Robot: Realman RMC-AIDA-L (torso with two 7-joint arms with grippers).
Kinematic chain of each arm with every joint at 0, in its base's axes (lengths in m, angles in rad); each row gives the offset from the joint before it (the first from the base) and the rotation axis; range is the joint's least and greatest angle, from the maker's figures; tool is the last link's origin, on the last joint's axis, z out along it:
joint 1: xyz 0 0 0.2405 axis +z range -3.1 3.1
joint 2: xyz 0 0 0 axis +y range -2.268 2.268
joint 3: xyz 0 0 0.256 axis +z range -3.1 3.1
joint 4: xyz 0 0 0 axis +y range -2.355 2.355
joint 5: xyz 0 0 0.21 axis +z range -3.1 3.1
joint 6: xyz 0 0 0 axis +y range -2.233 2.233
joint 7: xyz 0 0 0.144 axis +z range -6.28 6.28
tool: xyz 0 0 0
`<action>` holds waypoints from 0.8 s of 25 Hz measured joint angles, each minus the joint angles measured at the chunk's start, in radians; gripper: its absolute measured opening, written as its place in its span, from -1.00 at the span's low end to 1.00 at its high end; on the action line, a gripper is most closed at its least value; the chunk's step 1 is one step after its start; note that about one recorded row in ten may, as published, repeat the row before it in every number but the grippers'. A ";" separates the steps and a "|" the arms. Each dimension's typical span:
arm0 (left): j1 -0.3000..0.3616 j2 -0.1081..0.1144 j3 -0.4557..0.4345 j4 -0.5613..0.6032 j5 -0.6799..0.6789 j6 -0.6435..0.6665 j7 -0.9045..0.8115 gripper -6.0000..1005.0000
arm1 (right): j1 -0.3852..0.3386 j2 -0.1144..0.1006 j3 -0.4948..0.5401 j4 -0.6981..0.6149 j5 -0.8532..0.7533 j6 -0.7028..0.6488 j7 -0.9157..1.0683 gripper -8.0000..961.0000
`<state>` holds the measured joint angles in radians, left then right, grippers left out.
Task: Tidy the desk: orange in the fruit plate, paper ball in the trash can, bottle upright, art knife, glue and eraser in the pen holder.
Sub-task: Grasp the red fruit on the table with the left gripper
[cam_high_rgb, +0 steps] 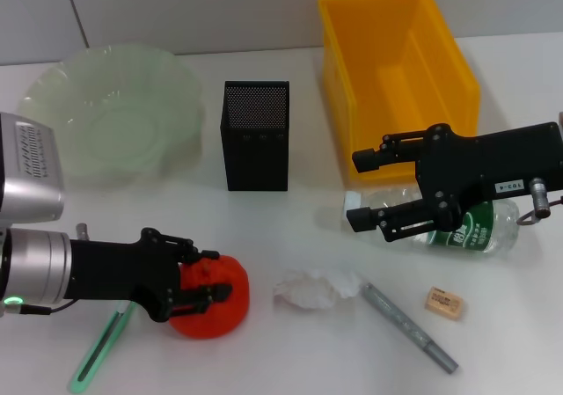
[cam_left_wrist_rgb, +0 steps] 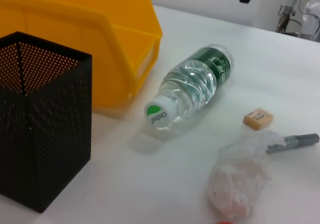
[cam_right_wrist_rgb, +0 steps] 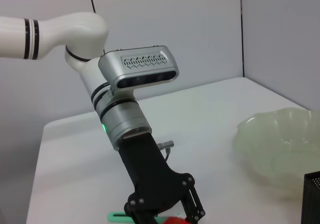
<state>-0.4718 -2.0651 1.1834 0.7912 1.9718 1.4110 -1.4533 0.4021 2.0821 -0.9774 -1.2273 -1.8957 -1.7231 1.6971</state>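
Left end effector [cam_high_rgb: 201, 281] is closing around the orange [cam_high_rgb: 215, 298] on the counter [cam_high_rgb: 290, 360], next a lift toward the plate [cam_high_rgb: 114, 113], while right end effector [cam_high_rgb: 369, 193] hovers spread over the fallen bottle [cam_high_rgb: 457, 228].

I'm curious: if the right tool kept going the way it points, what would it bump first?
Probably the pen holder. The right tool points left over the bottle, though heights are unclear, so it might pass.

White arm, silver wrist, green light, black tool [cam_high_rgb: 201, 281].
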 joint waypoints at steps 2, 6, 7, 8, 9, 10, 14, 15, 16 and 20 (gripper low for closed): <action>0.000 0.000 0.002 -0.001 0.000 -0.005 0.000 0.11 | -0.001 0.001 -0.001 -0.004 0.000 -0.001 0.001 0.65; 0.000 0.000 0.003 -0.001 0.001 -0.006 0.005 -0.10 | -0.004 0.001 0.000 -0.010 0.000 -0.001 0.001 0.65; 0.000 0.000 0.003 -0.001 0.001 -0.006 0.007 -0.16 | -0.004 0.001 0.000 -0.010 0.000 -0.001 0.001 0.65; 0.000 0.000 0.003 -0.001 0.001 -0.006 0.009 -0.21 | -0.004 0.001 0.000 -0.011 0.000 -0.001 0.001 0.65; 0.000 0.000 0.003 -0.001 0.001 -0.006 0.010 -0.26 | -0.004 0.001 0.000 -0.011 0.000 -0.001 0.001 0.65; 0.000 0.000 0.003 -0.001 0.001 -0.006 0.010 -0.31 | -0.004 0.001 0.000 -0.011 0.000 -0.001 0.002 0.65; 0.002 0.000 -0.001 0.005 -0.003 -0.006 0.011 -0.48 | -0.005 0.001 0.010 -0.010 0.000 0.004 0.002 0.65; 0.003 -0.001 -0.004 0.009 -0.004 -0.006 0.011 -0.50 | -0.008 0.001 0.020 -0.009 0.000 0.010 0.000 0.65; 0.004 -0.001 -0.007 0.011 -0.008 -0.006 0.012 -0.51 | -0.008 0.001 0.020 -0.009 0.000 0.010 0.000 0.65; 0.006 -0.001 -0.011 0.014 -0.052 0.000 0.030 -0.58 | -0.025 0.000 0.027 -0.011 0.000 0.021 -0.003 0.65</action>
<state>-0.4655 -2.0658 1.1720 0.8057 1.9201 1.4115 -1.4237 0.3768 2.0825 -0.9501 -1.2381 -1.8957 -1.7019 1.6940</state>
